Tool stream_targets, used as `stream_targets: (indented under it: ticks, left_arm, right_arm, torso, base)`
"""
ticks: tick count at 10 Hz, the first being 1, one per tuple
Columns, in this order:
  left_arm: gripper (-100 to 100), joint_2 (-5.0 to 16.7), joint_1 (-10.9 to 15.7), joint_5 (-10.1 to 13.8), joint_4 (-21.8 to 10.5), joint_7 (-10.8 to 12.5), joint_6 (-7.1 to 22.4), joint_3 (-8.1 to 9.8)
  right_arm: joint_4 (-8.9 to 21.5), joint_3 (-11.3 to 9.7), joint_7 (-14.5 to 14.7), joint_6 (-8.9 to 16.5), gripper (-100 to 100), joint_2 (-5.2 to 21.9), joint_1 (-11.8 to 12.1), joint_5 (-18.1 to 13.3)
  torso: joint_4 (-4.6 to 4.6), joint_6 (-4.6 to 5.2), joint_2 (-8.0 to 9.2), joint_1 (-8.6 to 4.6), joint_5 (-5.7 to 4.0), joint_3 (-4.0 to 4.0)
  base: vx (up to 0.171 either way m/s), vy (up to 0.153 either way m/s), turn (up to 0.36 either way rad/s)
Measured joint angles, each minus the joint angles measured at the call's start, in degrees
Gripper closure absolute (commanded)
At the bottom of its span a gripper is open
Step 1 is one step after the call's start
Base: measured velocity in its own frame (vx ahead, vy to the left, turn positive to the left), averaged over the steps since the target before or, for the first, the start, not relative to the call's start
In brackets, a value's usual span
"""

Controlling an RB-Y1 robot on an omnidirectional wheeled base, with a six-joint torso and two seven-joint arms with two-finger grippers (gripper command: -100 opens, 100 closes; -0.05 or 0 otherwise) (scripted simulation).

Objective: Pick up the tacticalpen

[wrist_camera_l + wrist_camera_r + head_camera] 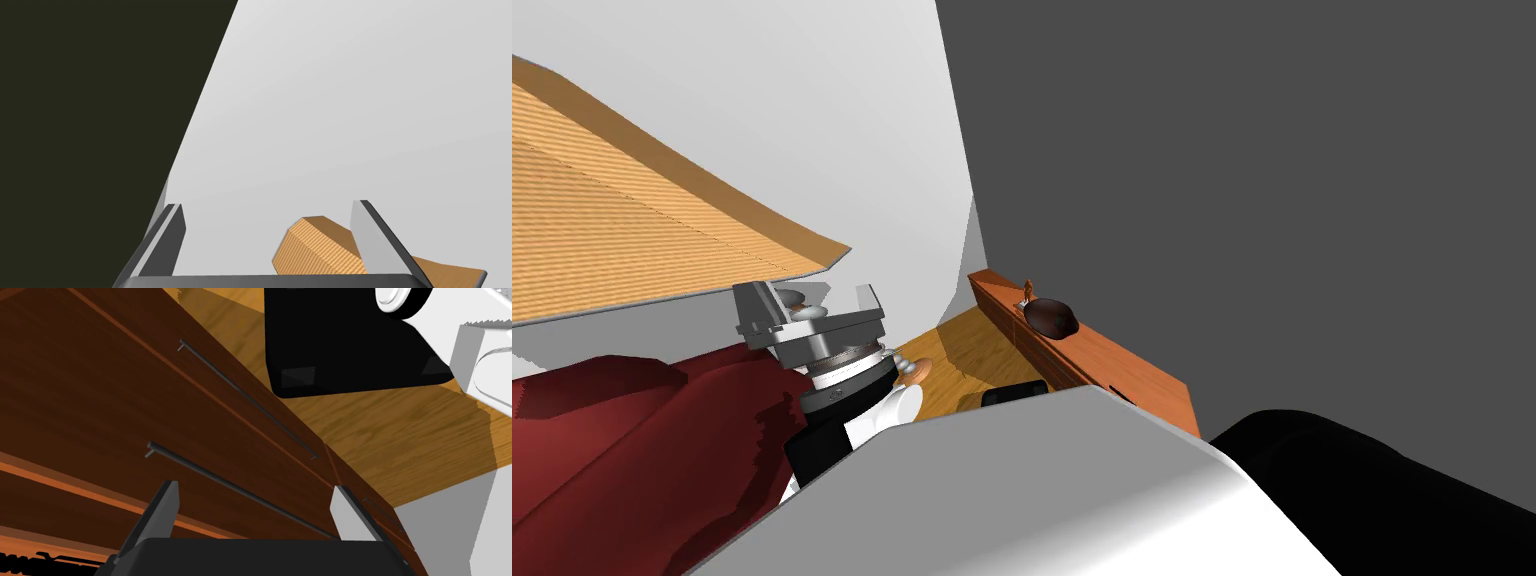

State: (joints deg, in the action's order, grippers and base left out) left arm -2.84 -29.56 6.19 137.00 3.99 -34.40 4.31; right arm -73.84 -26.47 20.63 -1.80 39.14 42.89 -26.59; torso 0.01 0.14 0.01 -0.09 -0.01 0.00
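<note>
left gripper (267, 205): fingers spread, nothing held.
right gripper (255, 486): fingers spread, pointed at dresser (100, 403) drawer fronts.
dresser top: occupied by dark oval object (1051, 318).

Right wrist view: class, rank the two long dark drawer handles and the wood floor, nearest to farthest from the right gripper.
1. Near handle, straight ahead of the right gripper.
2. Far handle, beyond the first, on the floor's side.
3. Wood floor, behind both handles.

Drawer fronts (90, 398) — dark, smooth wood
</note>
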Motion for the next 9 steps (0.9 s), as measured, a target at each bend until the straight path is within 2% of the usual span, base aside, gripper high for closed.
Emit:
stream_targets:
  ticks: [1,2,3,4,6,7,8,9]
  left_arm:
    - [0,0.00,0.01,0.00,0.00,0.00,0.00,-0.01]
    - [0,0.00,0.01,0.00,0.00,0.00,0.00,-0.01]
    - [0,0.00,0.00,0.00,0.00,0.00,0.00,0.00]
    - [0,0.00,0.00,0.00,0.00,0.00,0.00,0.00]
    - [0,0.00,0.01,0.00,0.00,0.00,0.00,0.00]
    - [0,0.00,0.01,0.00,0.00,0.00,0.00,0.00]
    - [0,0.00,0.00,0.00,0.00,0.00,0.00,0.00]
    - [0,0.00,0.00,0.00,0.00,0.00,0.00,0.00]
  right_arm:
    - [1.91,-0.11,0.90,-0.29,-100,0.58,0.05,-0.76]
    - [4.01,-1.13,2.14,0.54,-100,1.38,-0.58,-1.77]
    - [3.12,-2.09,3.37,2.62,-100,3.39,0.82,-2.68]
    - [4.38,-2.42,4.11,3.04,-100,3.82,0.22,-3.12]
    - [7.47,-2.06,5.53,2.52,-100,3.54,0.22,-4.45]
    - [7.52,-2.79,6.51,3.62,-100,5.17,0.86,-5.06]
    - [9.67,-3.06,7.15,3.66,-100,5.17,-0.15,-5.53]
    - [10.49,-4.11,7.62,4.25,-100,6.29,-0.61,-5.69]
  torso:
    - [0.00,-0.06,-0.01,-0.01,0.01,0.00]
    - [-0.01,-0.07,-0.07,-0.06,0.00,-0.04]
    - [-0.03,-0.04,-0.13,-0.09,0.01,-0.07]
    - [-0.02,-0.02,-0.13,-0.10,-0.02,-0.07]
    - [0.00,-0.04,-0.02,0.00,0.01,-0.01]
    - [-0.01,-0.05,-0.06,-0.04,0.01,-0.03]
    - [-0.01,0.00,-0.07,-0.06,-0.02,-0.04]
    - [-0.01,-0.03,-0.08,-0.06,0.00,-0.04]
  base:
    - [0.032,-0.014,0.357]
    - [0.052,-0.027,0.313]
    - [0.040,-0.032,0.103]
    - [0.014,-0.013,-0.006]
    - [0.018,-0.009,0.250]
    - [0.025,-0.024,0.079]
    - [0.028,-0.019,0.116]
    - [0.036,-0.035,0.224]
